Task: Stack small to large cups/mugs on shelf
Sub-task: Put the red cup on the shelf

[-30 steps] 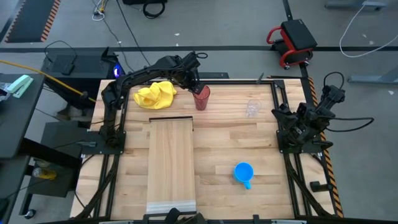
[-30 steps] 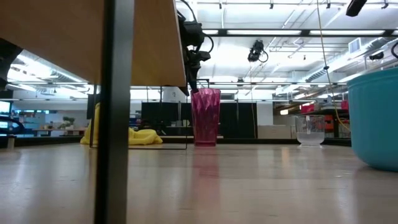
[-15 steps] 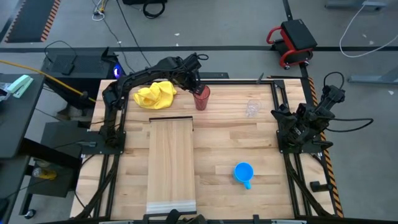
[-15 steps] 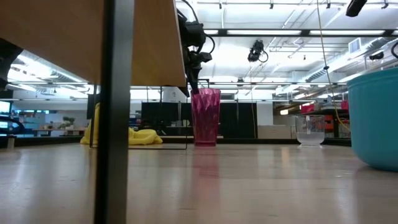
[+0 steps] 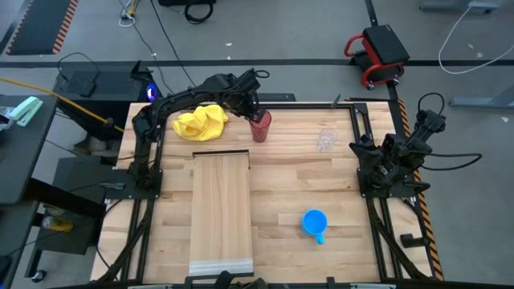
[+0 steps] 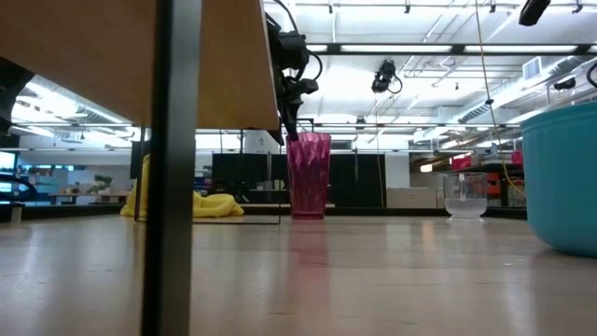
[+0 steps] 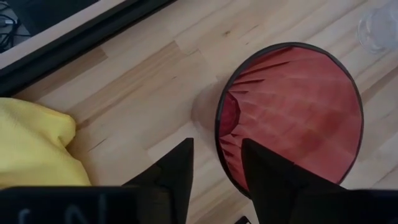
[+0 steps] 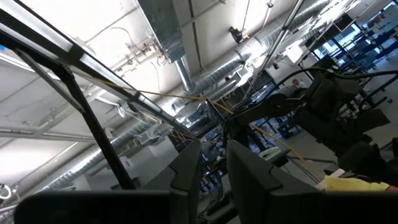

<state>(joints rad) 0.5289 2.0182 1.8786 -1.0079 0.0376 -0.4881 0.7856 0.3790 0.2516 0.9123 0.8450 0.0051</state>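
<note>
The dark red ribbed tumbler [image 5: 259, 126] stands upright on its base at the table's far middle, and shows in the low view [image 6: 309, 175]. My left gripper [image 5: 254, 112] is open, pointing down over the tumbler's rim [image 7: 219, 124]. One finger [image 7: 267, 168] stands inside the tumbler and one [image 7: 168, 171] outside, apart from the wall. The clear glass cup [image 5: 325, 140] stands to the tumbler's right. The blue mug [image 5: 314, 222] stands at the near right. The pale shelf [image 5: 221, 213] lies left of centre. My right gripper [image 8: 214, 149] is parked at the right edge, slightly open and holding nothing.
A yellow cloth [image 5: 202, 122] lies crumpled just left of the tumbler, under my left arm. In the low view the shelf's underside [image 6: 93, 56] and a dark post [image 6: 173, 168] fill the left side. Bare tabletop [image 5: 297, 172] lies between the tumbler, shelf and mug.
</note>
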